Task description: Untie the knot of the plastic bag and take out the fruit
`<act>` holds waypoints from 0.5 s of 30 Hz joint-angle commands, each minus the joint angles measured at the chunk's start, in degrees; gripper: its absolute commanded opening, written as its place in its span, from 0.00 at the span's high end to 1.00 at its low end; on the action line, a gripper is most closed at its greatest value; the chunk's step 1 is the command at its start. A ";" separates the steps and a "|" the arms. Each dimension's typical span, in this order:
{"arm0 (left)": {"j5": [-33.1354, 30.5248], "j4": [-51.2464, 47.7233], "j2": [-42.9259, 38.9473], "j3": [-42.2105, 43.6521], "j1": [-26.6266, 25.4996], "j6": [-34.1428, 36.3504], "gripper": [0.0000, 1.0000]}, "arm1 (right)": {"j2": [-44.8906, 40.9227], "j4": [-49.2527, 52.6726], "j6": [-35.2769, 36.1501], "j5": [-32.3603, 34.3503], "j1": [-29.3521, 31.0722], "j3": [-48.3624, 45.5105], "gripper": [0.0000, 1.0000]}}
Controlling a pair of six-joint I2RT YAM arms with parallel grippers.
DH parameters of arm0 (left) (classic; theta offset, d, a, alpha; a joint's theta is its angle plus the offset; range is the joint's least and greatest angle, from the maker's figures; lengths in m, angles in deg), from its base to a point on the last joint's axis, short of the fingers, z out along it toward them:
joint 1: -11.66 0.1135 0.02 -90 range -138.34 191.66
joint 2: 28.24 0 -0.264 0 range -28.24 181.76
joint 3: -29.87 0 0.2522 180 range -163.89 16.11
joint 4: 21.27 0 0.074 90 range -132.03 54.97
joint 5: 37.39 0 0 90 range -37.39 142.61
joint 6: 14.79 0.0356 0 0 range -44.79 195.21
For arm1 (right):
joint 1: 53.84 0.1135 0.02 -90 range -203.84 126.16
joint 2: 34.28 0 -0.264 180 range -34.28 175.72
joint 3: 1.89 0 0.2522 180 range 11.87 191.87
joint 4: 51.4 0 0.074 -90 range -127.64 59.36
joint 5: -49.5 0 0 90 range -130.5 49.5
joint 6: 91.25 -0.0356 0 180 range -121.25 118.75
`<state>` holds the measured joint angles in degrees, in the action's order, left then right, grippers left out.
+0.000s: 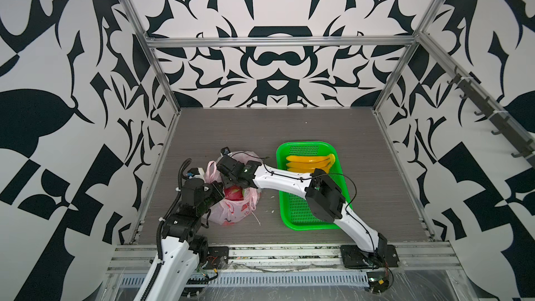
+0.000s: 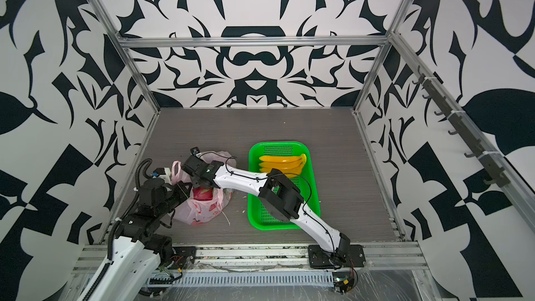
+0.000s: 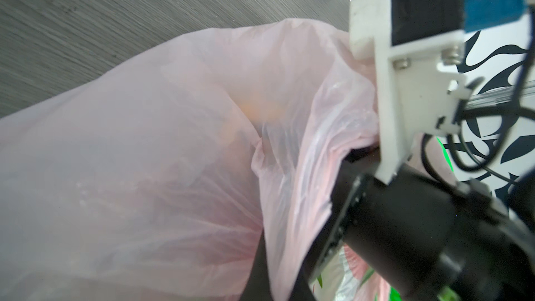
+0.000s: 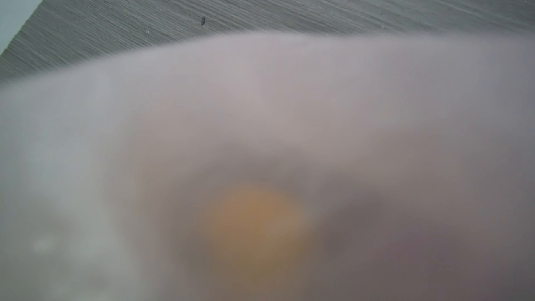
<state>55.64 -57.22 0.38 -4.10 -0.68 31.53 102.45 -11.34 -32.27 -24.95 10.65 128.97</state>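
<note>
The pale pink plastic bag [image 1: 234, 212] [image 2: 199, 212] sits on the table's left side with its mouth open. A magenta dragon fruit [image 1: 233, 193] [image 2: 202, 194] shows inside. One handle loop [image 1: 211, 170] stands free; the knot is out of view. My left gripper [image 1: 218, 191] [image 3: 278, 279] is shut on the bag's film at the mouth. My right gripper [image 1: 228, 180] reaches across into the mouth, its jaws hidden by film. Through the film an orange citrus [image 3: 257, 111] [image 4: 254, 221] shows as a blur. Yellow bananas [image 1: 309, 162] [image 2: 282, 162] lie in the green basket.
The green perforated basket [image 1: 315, 225] [image 2: 278, 225] stands right of the bag, under my right arm's elbow. Small white scraps [image 1: 256, 220] lie on the grey table by the bag. Aluminium frame rails and patterned walls close in the table's sides.
</note>
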 commanded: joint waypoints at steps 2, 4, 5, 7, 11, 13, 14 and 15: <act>0.27 3.22 1.14 1.12 0.09 -0.09 1.00 | -5.45 -0.24 1.22 0.77 -0.17 -1.05 0.54; 0.05 4.05 1.71 1.23 0.13 -0.09 1.00 | -6.26 -0.29 1.38 0.86 -0.17 -1.64 0.54; 0.01 4.56 2.04 1.28 0.12 -0.09 1.00 | -6.66 -0.36 1.47 0.92 -0.24 -1.98 0.54; 0.01 5.50 2.78 1.27 0.06 -0.09 1.00 | -7.43 -0.44 1.58 0.88 -0.23 -2.56 0.54; 0.03 7.55 4.66 1.05 0.09 -0.09 1.00 | -8.93 -0.73 1.74 0.23 -0.22 -3.78 0.54; 0.05 8.79 5.50 1.06 0.16 -0.08 1.00 | -9.53 -0.73 1.85 0.01 -0.23 -4.14 0.54; 0.03 9.20 5.95 0.94 0.16 -0.04 1.00 | -9.84 -0.73 1.93 -0.03 -0.24 -4.41 0.54; 0.05 9.60 6.44 0.81 0.16 0.00 1.00 | -10.15 -0.73 2.02 -0.06 -0.24 -4.64 0.55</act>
<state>55.64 -50.45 6.09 -4.01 -0.68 31.53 96.00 -11.45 -31.00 -25.10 10.65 124.84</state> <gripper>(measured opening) 0.044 0.542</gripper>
